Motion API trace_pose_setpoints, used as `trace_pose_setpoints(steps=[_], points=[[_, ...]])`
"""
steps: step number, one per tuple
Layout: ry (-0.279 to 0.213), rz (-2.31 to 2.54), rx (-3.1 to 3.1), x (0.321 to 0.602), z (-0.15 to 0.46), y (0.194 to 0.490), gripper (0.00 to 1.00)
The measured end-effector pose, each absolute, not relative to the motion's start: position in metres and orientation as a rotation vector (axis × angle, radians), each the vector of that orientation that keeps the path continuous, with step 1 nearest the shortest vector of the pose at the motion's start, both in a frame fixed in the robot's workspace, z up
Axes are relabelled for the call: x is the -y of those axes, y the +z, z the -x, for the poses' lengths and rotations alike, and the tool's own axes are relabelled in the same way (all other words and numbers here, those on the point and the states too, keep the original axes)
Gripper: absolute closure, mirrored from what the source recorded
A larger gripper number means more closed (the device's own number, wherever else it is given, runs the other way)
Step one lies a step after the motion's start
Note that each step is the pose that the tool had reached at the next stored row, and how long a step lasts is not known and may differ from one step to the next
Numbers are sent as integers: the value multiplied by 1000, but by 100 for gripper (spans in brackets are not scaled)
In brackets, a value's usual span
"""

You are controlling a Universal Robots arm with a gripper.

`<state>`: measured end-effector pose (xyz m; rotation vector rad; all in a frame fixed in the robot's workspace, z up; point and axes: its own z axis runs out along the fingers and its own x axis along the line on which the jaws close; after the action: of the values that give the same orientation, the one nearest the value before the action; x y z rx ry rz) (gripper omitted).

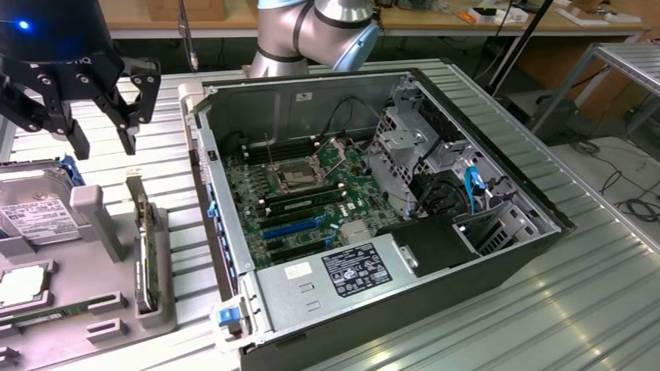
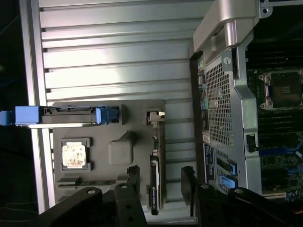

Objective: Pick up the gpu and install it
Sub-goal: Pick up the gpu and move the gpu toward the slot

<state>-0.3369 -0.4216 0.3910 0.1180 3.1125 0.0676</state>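
Black two-fingered gripper (image 1: 103,133), fingers spread, over thin dark upright gpu (image 1: 147,247) in grey moulded holder (image 1: 91,220), exterior view's left; off-centre descent could topple it.

Ribbed metal tabletop (image 1: 577,309), wooden bench (image 1: 433,25) behind, cables (image 1: 639,207) on the floor (image 1: 608,166).

gpu (image 1: 150,255) on edge in tray (image 1: 113,303) — case (image 1: 268,100) at exterior view's right.

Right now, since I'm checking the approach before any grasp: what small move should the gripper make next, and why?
Probably lower straight down, jaws open. The gripper hangs open above the grey holder; in the wrist view the gpu stands on edge between its fingers, untouched.
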Motion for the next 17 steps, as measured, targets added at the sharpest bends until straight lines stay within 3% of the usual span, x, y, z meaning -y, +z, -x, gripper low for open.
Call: trace_pose_setpoints(steps=[17], points=[[68, -118, -3112, 422, 337, 387, 52]])
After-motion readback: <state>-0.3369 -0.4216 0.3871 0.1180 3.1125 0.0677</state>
